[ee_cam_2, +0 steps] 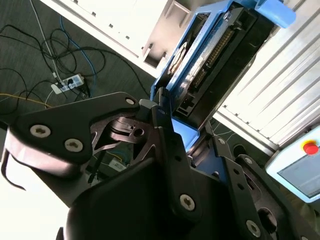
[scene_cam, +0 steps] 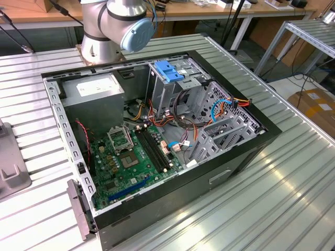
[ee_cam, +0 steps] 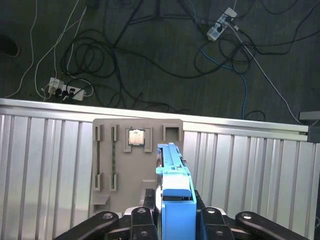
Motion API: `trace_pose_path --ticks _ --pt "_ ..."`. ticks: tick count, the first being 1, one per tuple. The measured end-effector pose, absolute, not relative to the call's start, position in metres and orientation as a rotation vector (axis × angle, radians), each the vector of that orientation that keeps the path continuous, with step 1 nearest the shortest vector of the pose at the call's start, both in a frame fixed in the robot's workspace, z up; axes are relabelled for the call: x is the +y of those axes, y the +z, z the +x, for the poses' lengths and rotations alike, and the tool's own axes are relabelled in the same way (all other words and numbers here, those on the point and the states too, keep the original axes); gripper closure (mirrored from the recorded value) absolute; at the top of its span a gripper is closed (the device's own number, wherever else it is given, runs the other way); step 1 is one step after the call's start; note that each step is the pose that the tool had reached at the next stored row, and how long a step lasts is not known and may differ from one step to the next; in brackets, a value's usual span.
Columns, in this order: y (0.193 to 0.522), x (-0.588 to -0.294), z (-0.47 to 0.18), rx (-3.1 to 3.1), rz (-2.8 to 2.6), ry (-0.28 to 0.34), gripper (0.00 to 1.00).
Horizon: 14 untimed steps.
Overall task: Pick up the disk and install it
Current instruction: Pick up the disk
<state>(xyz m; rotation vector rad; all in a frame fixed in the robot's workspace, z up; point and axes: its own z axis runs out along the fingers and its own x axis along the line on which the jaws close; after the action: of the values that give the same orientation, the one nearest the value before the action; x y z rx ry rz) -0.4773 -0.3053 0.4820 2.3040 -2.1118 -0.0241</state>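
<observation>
Squarely between the black fingers [ee_cam: 149, 200] of the gripper [ee_cam: 175, 200] sits the disk [ee_cam: 173, 162], a flat dark rectangular hard drive framed by bright blue plastic side rails. The fingers press against its two sides and pinch it edge-on, clear of the surface below. In the second wrist view the disk [ee_cam_2: 215, 50] juts out past the gripper [ee_cam_2: 170, 127], with a row of connector pins showing on its dark body.

Below the held disk, in the first wrist view, a grey plastic fixture plate [ee_cam: 125, 170] with slots lies on the ribbed silver metal table [ee_cam: 45, 165]. A small square metal-topped chip [ee_cam: 136, 136] is seated in the plate. Past the table's edge, white power strips [ee_cam: 65, 90] and tangled cables lie on the dark floor.

In the exterior view, an open black computer case [scene_cam: 235, 157] lies on the table. Its green motherboard [scene_cam: 131, 157] is toward the exterior view's left, and a light-blue plastic bracket [scene_cam: 170, 70] tops the grey drive cage at the far side. The arm's grey base [scene_cam: 104, 31] stands just beyond the case's far left corner.
</observation>
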Motion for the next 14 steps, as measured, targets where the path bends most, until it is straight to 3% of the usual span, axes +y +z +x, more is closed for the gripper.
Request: trace_pose_path --ticks 14 --pt "0.482 -0.336 -0.453 -2.107 2.298 -0.037 0.63"
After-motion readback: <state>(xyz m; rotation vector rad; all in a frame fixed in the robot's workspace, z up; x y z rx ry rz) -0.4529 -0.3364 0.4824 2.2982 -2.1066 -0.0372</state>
